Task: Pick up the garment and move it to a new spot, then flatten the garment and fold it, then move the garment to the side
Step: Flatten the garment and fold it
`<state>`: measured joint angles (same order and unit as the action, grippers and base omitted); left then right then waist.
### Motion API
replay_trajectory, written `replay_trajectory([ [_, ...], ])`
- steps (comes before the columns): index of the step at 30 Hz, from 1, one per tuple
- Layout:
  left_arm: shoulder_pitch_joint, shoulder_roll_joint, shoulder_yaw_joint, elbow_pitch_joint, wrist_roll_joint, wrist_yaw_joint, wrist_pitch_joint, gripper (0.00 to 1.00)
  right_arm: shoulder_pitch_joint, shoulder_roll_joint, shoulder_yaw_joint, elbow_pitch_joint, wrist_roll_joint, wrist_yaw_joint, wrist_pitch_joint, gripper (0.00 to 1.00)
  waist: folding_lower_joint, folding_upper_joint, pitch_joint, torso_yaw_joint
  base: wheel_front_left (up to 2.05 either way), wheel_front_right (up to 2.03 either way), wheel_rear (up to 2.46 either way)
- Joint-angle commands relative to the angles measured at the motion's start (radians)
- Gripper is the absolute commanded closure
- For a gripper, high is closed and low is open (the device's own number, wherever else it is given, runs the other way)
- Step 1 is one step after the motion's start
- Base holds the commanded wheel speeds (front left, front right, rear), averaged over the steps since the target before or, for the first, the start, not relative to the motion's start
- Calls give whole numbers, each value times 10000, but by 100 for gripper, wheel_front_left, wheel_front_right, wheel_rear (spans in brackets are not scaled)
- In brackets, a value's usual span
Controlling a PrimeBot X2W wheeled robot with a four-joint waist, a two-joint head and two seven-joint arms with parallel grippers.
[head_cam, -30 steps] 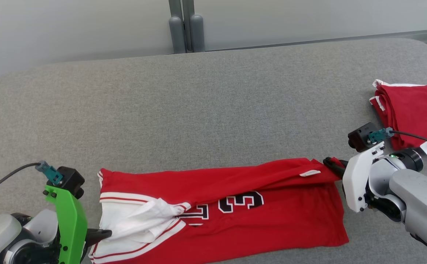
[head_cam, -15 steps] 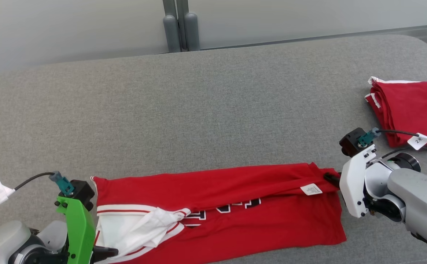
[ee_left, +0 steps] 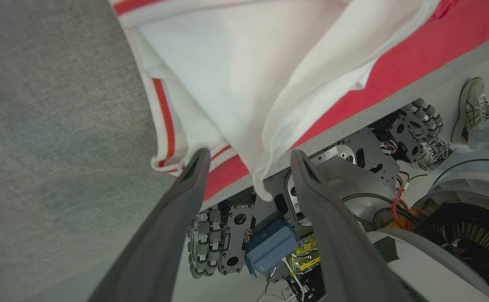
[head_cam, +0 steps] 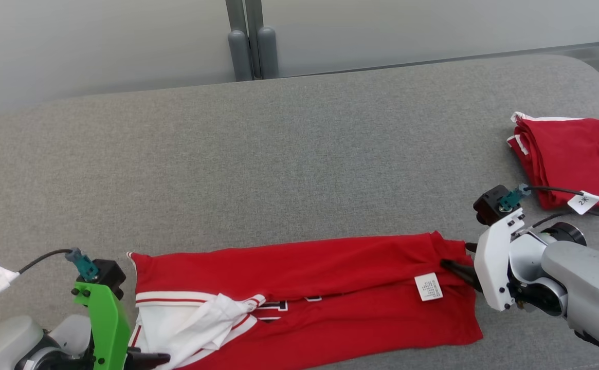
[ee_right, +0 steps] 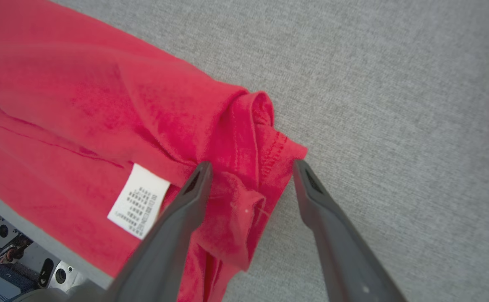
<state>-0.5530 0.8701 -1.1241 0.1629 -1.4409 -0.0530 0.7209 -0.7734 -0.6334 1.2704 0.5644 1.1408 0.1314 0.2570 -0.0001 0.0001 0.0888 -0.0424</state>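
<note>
1. Left gripper (ee_left: 248, 155): open. Its two fingers stand well apart at the left end of the garment (head_cam: 330, 267), at the near edge of the table (head_cam: 299, 154). In the left wrist view a white flap of the garment hangs between the fingers and is not pinched. The flap tip reaches past the table edge.

2. Garment: red, with white panels and red-striped trim at its left end. It lies flat in a long band along the near edge of the table, with its far half folded over toward the robot. Black-and-white lettering shows in part below the fold line. A white label (head_cam: 428, 287) lies on the red cloth near the right end.

3. Right gripper (ee_right: 251, 165): open. Its fingers straddle the bunched red hem at the garment's right end without clamping it.

4. Pile (head_cam: 572, 154): a second red cloth, folded, lies at the far right of the table, well apart from the garment.
</note>
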Motion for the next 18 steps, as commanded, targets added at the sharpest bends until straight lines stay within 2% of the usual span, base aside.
replay_trajectory([
  [1, 88, 86, 168, -9, 13, -58, -220, 0, 109, -138, 9, -21, 39, -15, -131, 0, 1, -1, -135, 1, 0, 0, 0],
  [5, 0, 333, 563, -201, 442, -94, -1277, 0, 179, -390, -115, -213, 254, -15, -574, 0, 1, -1, -429, 14, 0, 0, 0],
  [9, 246, 688, 1019, -520, 1157, 331, -2900, 0, 376, -737, -566, -417, 374, -15, -1632, 0, 1, -1, -720, 51, 0, 0, 0],
  [11, 429, 869, 1151, -748, 1586, 709, -3730, 0, 510, -833, -926, -520, 388, -15, -2500, 0, 1, -1, -851, 79, 0, 0, 0],
  [14, 707, 1039, 1617, -1039, 2257, 1551, -5441, 0, 831, -925, -1641, -476, 342, -15, -4058, 0, 1, -1, -933, 134, 0, 0, 0],
  [18, 1319, 966, 2213, -1289, 2652, 2592, -7559, 0, 1296, -680, -2735, -404, 352, -13, -5095, 0, 1, -1, -1008, 185, 0, 0, 0],
])
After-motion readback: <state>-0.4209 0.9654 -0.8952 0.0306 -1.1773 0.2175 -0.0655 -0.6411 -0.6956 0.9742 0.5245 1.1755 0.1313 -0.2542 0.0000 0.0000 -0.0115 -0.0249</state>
